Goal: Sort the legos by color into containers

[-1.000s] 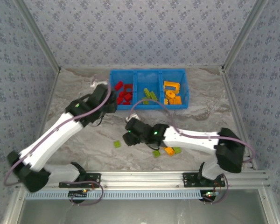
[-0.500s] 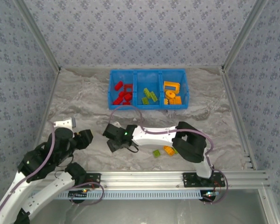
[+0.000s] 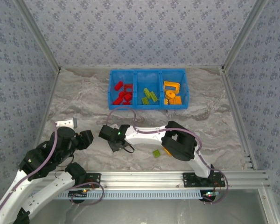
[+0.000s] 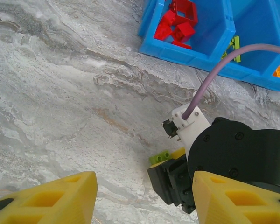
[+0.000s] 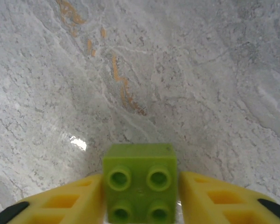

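Gripped by the right end effector (image 5: 140,187), the green brick (image 5: 140,179) was best lifted straight up; the left end effector (image 4: 144,189) was held open.

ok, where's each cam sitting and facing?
Top external: above and behind the bases, looking down on the table; left arm, right arm show.
Left wrist: raised, facing the blue tray and right hand; own fingers at bottom.
Right wrist: close over the table; green brick between its fingers.
Shared: top and left wrist both show the red bricks.

Grey marbled table (image 3: 210,121), blue tray (image 3: 147,71) at its far middle, lime brick (image 3: 156,152) loose near the front.
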{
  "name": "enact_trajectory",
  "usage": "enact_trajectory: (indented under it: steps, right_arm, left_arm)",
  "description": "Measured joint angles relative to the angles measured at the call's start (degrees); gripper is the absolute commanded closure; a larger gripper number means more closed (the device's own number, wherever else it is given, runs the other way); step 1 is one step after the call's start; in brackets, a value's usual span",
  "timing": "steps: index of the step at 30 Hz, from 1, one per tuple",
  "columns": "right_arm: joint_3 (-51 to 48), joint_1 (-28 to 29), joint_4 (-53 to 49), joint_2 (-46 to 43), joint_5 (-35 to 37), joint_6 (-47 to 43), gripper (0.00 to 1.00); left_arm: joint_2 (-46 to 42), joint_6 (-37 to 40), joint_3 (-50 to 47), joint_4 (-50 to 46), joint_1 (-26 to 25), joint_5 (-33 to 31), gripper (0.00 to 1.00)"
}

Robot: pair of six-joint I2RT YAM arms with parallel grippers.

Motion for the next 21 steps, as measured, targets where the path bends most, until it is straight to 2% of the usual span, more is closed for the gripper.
enact_trajectory:
  steps: [6,10,13,16,18,21]
  right_arm:
    - [-0.8,-0.1,-0.8,-1.2,2.5,0.1,0.67]
    - [-4.5,-2.3,-3.3,-8.7,5.9,-0.4,0.67]
    - [-6.1,-8.2,-4.2,-16.3,7.3,-2.1,0.67]
    - [-5.8,-17.3,-3.9,-21.0,7.6,-4.6,0.66]
    - [-3.9,-23.5,-4.2,-20.6,7.3,-6.4,0.66]
    - [1.7,-29.2,-5.2,-15.9,6.6,-8.5,0.66]
  left_arm:
    - [1.2,1.3,0.0,1.4,0.0,3.1,0.43]
    - [5.4,1.9,0.0,5.5,0.0,8.2,0.45]
    - [10.4,2.1,0.0,10.2,-0.1,11.8,0.45]
    - [14.3,2.1,-0.1,15.5,-1.0,13.7,0.46]
    - [17.2,2.2,-0.1,19.3,-1.7,14.5,0.46]
    - [21.0,2.2,-0.1,23.8,-2.6,15.0,0.46]
